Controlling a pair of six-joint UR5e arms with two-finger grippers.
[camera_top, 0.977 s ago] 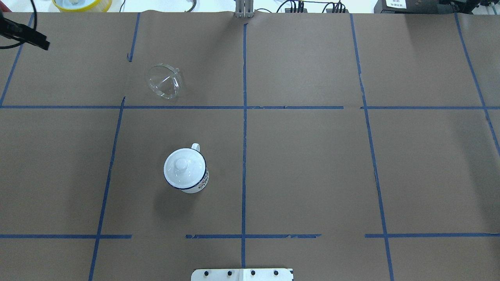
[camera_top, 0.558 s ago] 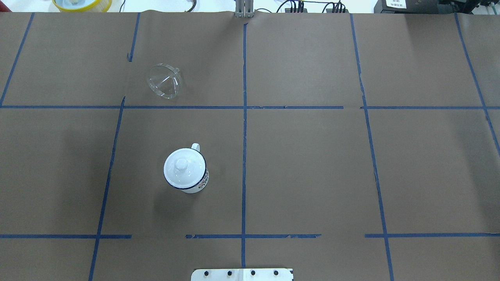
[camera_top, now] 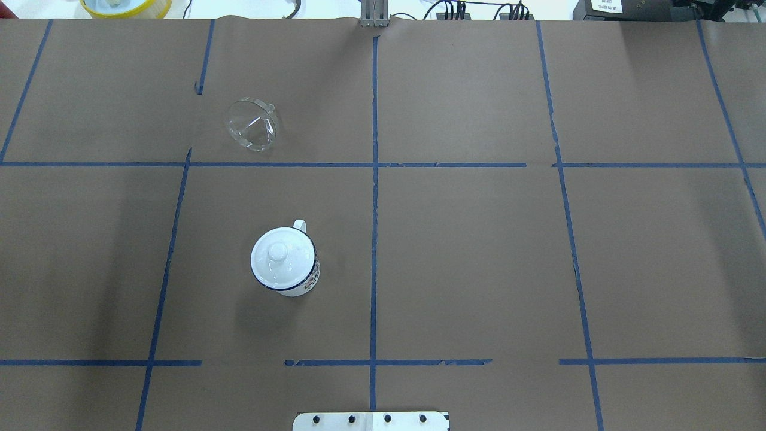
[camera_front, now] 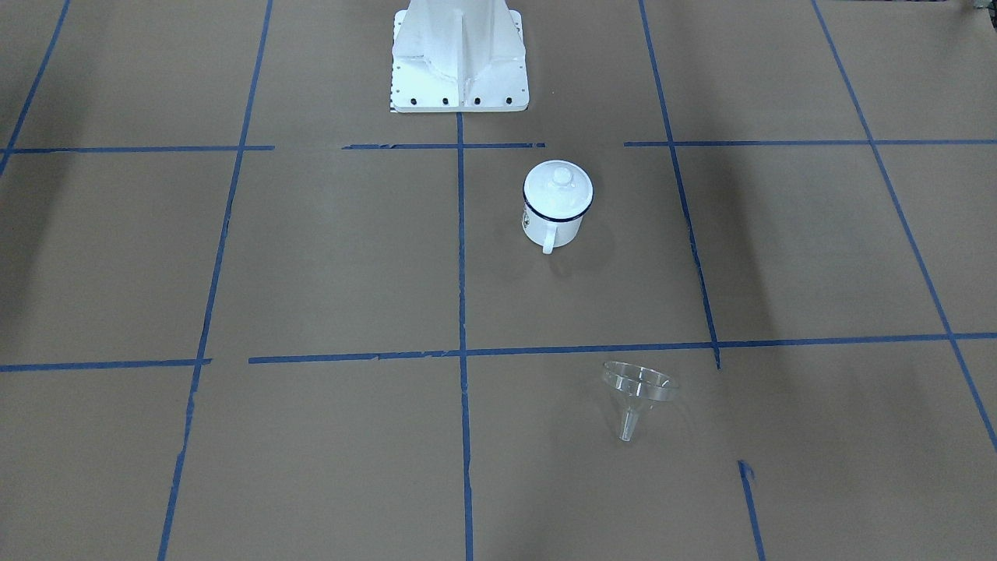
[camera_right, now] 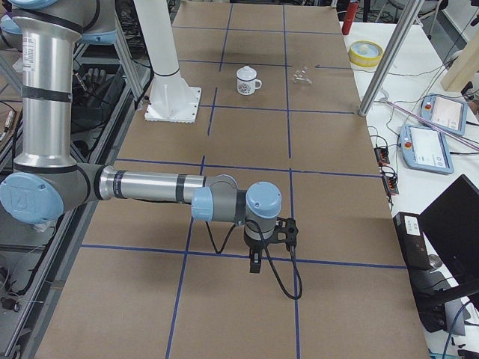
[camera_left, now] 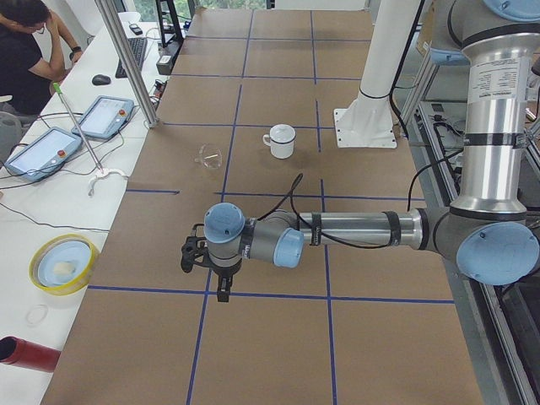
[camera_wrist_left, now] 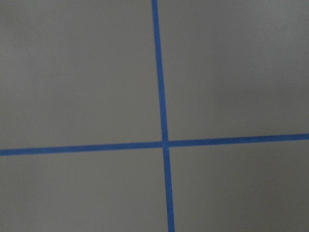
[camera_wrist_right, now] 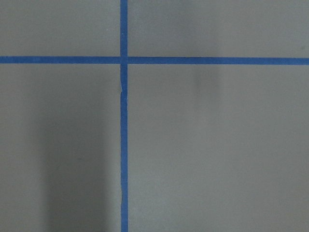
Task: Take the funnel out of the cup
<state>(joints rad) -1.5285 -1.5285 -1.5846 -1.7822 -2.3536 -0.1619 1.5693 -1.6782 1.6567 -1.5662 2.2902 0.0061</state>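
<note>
The clear funnel (camera_top: pixel 253 124) lies on its side on the brown paper, apart from the cup, and also shows in the front view (camera_front: pixel 637 393). The white cup (camera_top: pixel 304 281) with a dark blue rim stands upright nearer the robot, with a white knobbed lid (camera_top: pixel 280 257) on top. It also shows in the front view (camera_front: pixel 551 226). My left gripper (camera_left: pixel 221 291) shows only in the left side view, far from both, pointing down over the tape lines. My right gripper (camera_right: pixel 255 263) shows only in the right side view, equally far away. I cannot tell whether either is open or shut.
The robot's white base (camera_front: pixel 459 54) stands at the table's near edge. A yellow-rimmed bowl (camera_left: pixel 61 262), a red cylinder (camera_left: pixel 25 353), a metal post (camera_left: pixel 126 59) and control tablets (camera_left: pixel 46 152) sit along the operators' side. A person (camera_left: pixel 25 51) sits there.
A black part of the left arm at the overhead view's upper left edge has moved out of that view. The funnel, cup and lid have not moved.
</note>
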